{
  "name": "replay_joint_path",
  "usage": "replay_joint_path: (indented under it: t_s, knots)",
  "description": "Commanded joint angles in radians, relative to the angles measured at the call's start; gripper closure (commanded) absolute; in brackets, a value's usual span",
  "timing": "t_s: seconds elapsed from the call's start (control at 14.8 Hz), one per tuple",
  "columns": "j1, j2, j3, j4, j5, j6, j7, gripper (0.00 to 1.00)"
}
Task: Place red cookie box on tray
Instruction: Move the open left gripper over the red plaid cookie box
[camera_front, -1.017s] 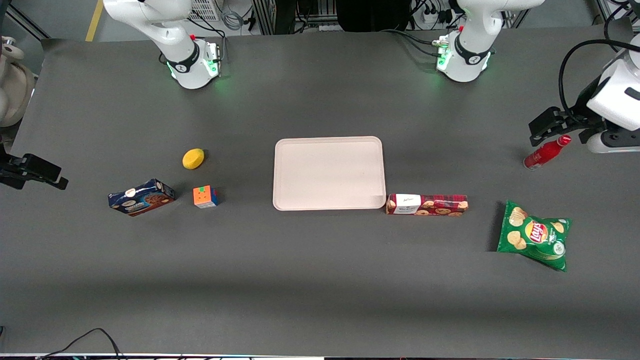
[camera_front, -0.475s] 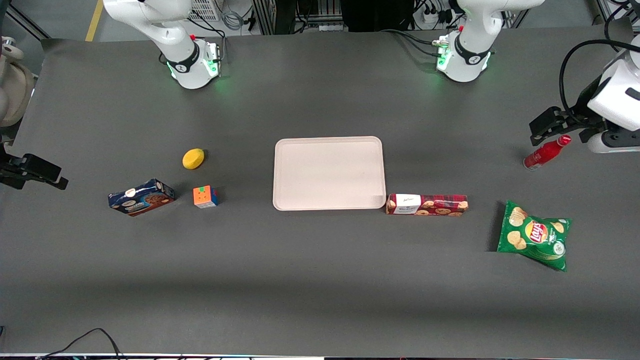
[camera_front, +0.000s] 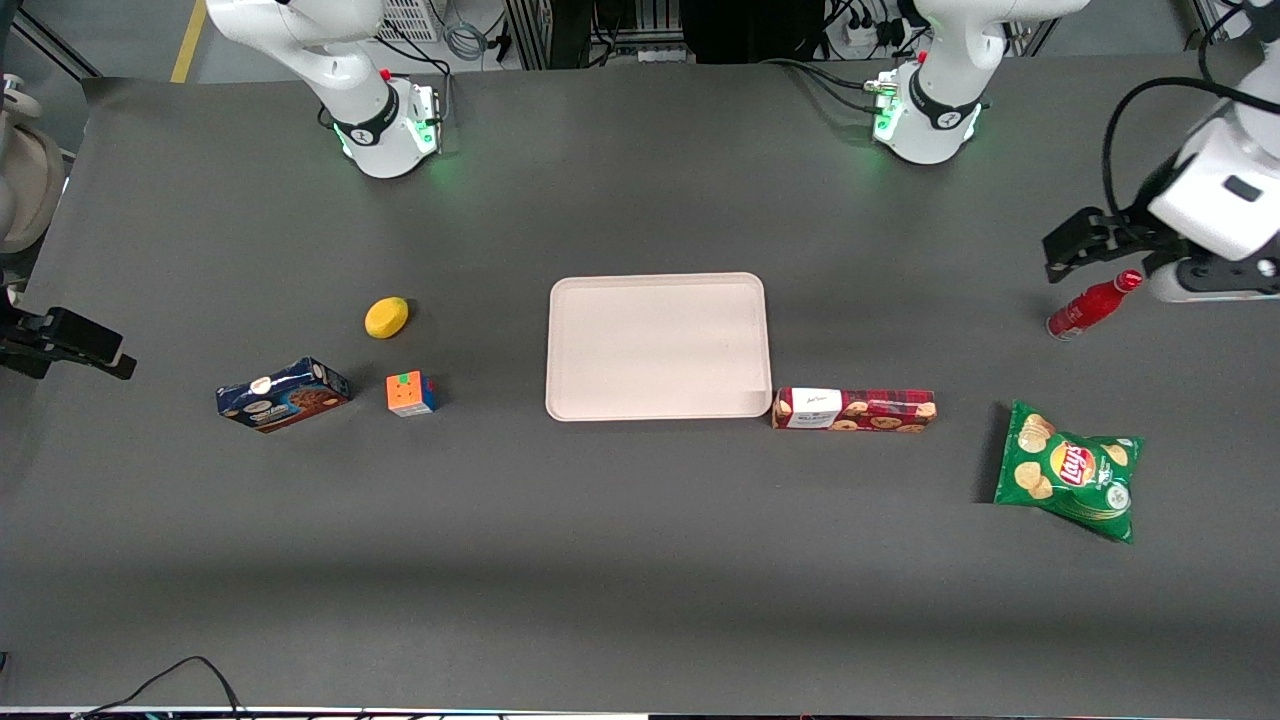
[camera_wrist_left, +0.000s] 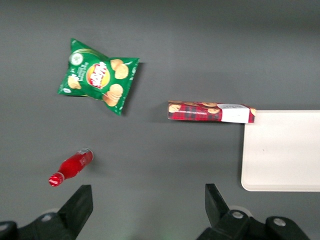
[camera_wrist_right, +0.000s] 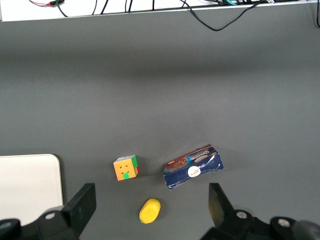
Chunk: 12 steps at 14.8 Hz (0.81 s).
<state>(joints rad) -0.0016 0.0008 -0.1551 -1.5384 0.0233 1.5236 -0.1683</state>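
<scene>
Toward the working arm's end of the table (camera_front: 640, 560), the claw (camera_front: 1085, 245) hangs above a red bottle (camera_front: 1092, 305), its two fingers (camera_wrist_left: 76, 207) spread wide with nothing between them. The red cookie box (camera_front: 853, 410) lies flat on the table, well apart from the claw: nearer to the front camera than the claw is, and toward the middle of the table. Its white label end seems to touch, or sit just beside, the near corner of the tray (camera_front: 560, 345), though I cannot tell whether there is a gap. The tray is bare.

What the coming move turns on is the box's long axis. It runs along the length of the table, parallel with the tray's near edge, so its slim width lies across that line. In the wrist view the box (camera_wrist_left: 210, 111) lies lengthwise in the same direction as the line from one finger to the other, so I judge the wrist would need about a quarter turn for the fingers to close across the narrow sides. A green chip bag (camera_front: 1070, 470) sits closer to the front camera than the bottle, off the straight path
</scene>
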Motion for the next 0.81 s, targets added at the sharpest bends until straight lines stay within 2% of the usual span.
replay_joint_path:
  t_s: [0.0, 0.27, 0.41, 0.47, 0.61, 0.75]
  knots:
    - [-0.012, 0.015, -0.084, 0.011, 0.004, -0.019, -0.025, 0.0]
    - [-0.014, 0.024, -0.2, 0.009, 0.003, -0.037, -0.033, 0.0]
    - [-0.012, 0.028, -0.222, 0.001, 0.007, -0.052, -0.004, 0.0]
    - [-0.012, 0.033, -0.222, -0.005, 0.009, -0.069, 0.065, 0.0]
    - [-0.008, 0.048, -0.219, -0.008, 0.018, -0.05, 0.369, 0.0]
    - [-0.001, 0.071, -0.215, -0.008, 0.021, -0.037, 0.589, 0.0]
